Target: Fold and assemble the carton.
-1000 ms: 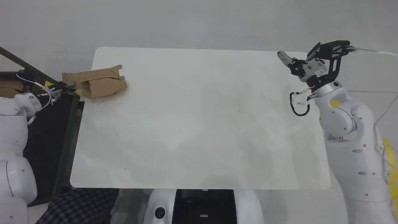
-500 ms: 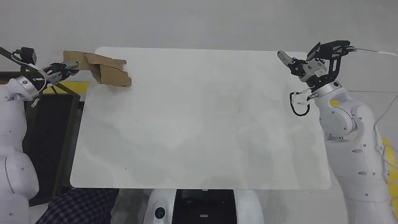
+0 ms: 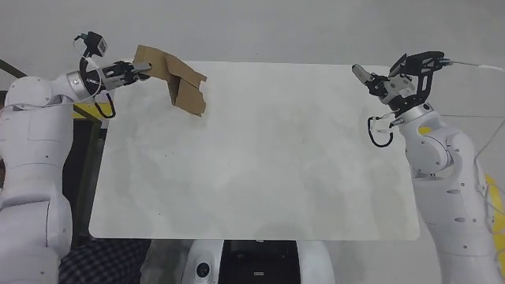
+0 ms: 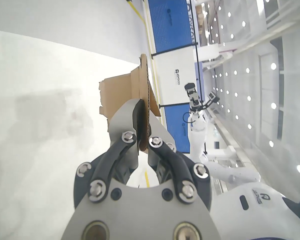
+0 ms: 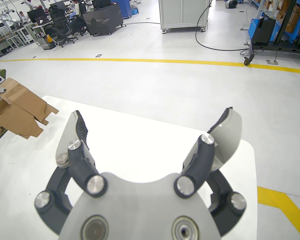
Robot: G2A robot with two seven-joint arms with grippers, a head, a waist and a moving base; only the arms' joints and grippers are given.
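One carton (image 3: 180, 85) hangs over the bench's (image 3: 268, 173) far left corner, one panel pinched in the left gripper's (image 4: 143, 116) closed fingers. The right gripper (image 5: 152, 112) hovers at the far right corner, fingers spread wide and empty. The corrugated board is probably light, stiff across its panels and floppy at the creases, so grip near a fold. The left wrist view shows the pinch on the fluted edge; the right wrist view shows flaps apparently dangling above the bench.
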